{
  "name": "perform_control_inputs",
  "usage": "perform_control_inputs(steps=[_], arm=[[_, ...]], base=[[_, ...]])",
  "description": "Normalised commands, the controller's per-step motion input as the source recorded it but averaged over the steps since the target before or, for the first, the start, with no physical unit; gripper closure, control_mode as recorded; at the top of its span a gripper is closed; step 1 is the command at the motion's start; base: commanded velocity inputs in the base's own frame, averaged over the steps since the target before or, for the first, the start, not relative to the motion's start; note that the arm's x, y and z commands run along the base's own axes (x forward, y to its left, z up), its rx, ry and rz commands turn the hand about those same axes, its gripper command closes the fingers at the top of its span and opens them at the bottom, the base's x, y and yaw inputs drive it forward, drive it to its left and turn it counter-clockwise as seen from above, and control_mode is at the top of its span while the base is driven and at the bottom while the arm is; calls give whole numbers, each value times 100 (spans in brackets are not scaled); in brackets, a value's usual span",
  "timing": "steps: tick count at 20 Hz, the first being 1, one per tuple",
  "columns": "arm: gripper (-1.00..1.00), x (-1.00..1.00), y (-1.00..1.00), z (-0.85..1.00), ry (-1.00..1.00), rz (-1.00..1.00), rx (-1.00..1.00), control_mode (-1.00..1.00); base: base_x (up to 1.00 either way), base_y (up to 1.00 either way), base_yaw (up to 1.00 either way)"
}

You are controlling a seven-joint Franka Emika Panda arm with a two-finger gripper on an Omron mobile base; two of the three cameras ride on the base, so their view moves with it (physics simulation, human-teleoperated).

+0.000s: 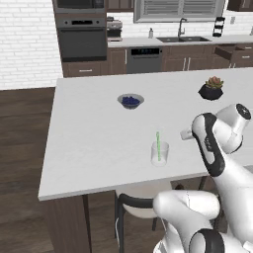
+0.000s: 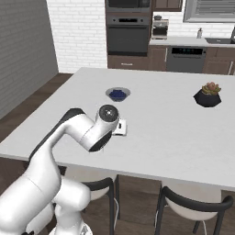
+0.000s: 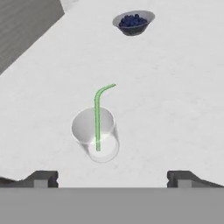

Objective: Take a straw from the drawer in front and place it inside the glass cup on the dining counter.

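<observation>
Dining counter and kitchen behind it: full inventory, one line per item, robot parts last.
dining counter: one, white top on dark brown base, foreground
glass cup: one, clear, upright on the counter near its front edge
straw: one, light green, bent at the top, standing inside the glass cup
bowl: one, grey with dark blue contents, mid-counter beyond the cup
potted plant: one, black pot with green and reddish leaves, counter's right side
chairs: two, white seats with black frames, tucked under the counter's near edge
oven: one, dark, back wall
sink faucet: one, dark, back counter
gripper: one, dark fingertips, open, empty, pulled back from the cup
</observation>
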Motion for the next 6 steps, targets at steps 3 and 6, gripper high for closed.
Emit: perform_control_inputs(steps=[3, 6], arm=[[-100, -26, -34, 0, 25, -14, -16, -100], [-100, -36, -40, 0, 25, -11, -9, -100]], base=[[0, 0, 0], [0, 0, 0]])
